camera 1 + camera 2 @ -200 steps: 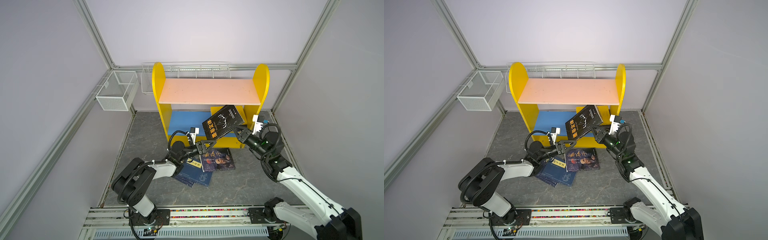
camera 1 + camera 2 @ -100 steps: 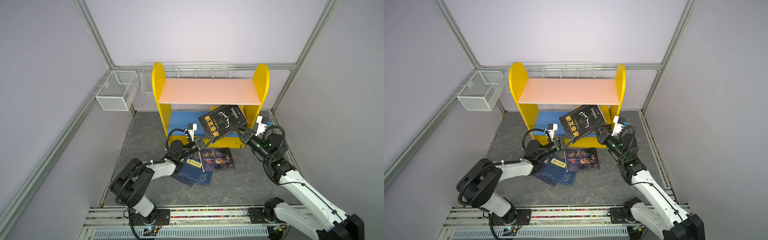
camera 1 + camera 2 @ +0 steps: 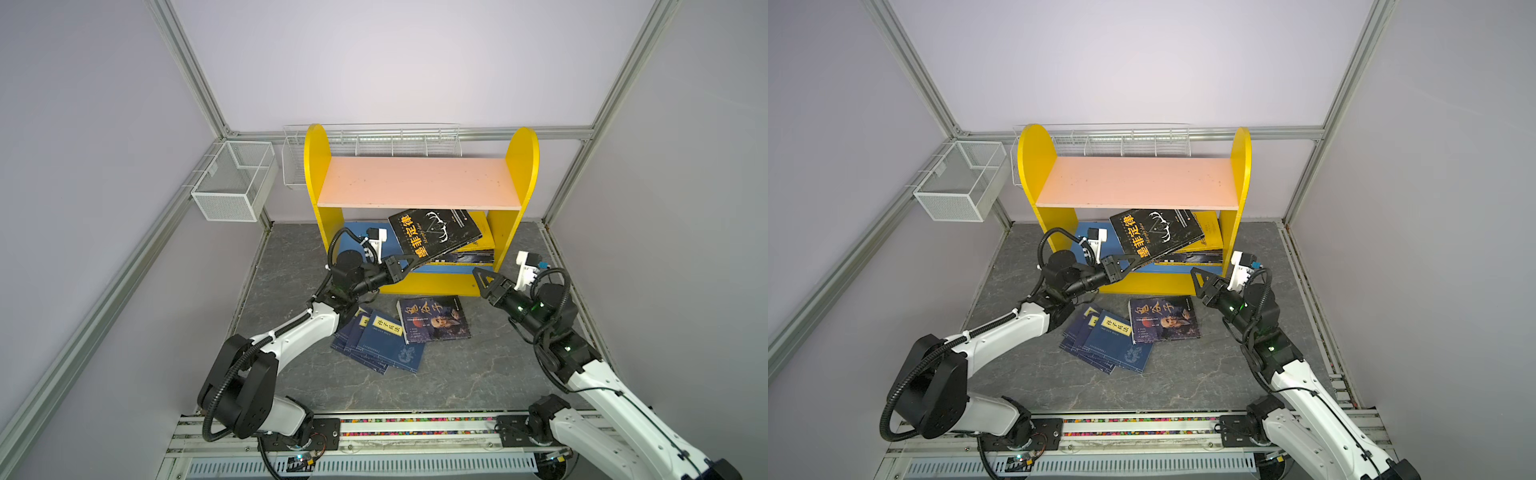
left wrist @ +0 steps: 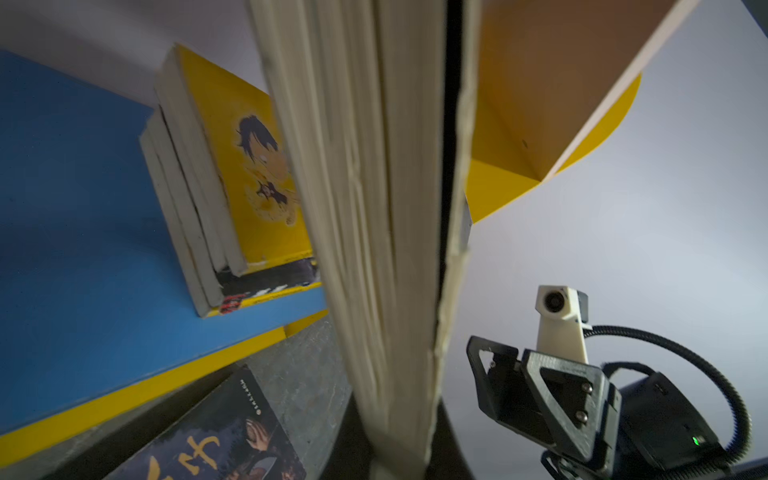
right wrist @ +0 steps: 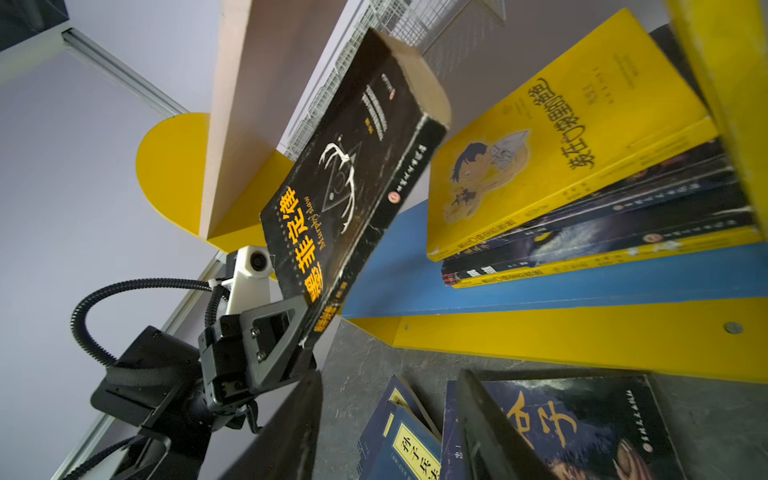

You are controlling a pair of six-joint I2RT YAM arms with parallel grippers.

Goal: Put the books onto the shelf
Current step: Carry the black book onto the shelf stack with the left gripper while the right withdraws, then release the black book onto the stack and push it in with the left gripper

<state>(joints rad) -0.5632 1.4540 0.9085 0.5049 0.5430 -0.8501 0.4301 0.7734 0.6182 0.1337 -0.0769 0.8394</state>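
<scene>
A black book [image 3: 436, 235] [image 3: 1158, 237] with yellow characters hangs tilted in front of the shelf's [image 3: 415, 183] lower opening. My left gripper [image 3: 409, 264] [image 3: 1129, 262] is shut on its lower corner, and its page edge [image 4: 382, 208] fills the left wrist view. My right gripper [image 3: 478, 276] [image 3: 1196, 276] [image 5: 390, 436] is open, holds nothing, and stands apart to the book's right. A yellow cartoon book [image 5: 561, 137] tops a small stack on the blue lower board [image 3: 357, 232]. Navy books [image 3: 382, 338] and a dark purple book [image 3: 434, 318] lie on the floor.
A white wire mesh basket [image 3: 232, 183] hangs on the left wall, and a long wire rack [image 3: 374, 139] runs behind the shelf. The pink upper board [image 3: 1138, 183] is bare. Grey floor [image 3: 457, 374] lies between the loose books and the arm rail.
My left gripper has shut on the black book's lower corner. My right gripper has opened, let the book go and drawn back to the lower right. The book has shifted left.
</scene>
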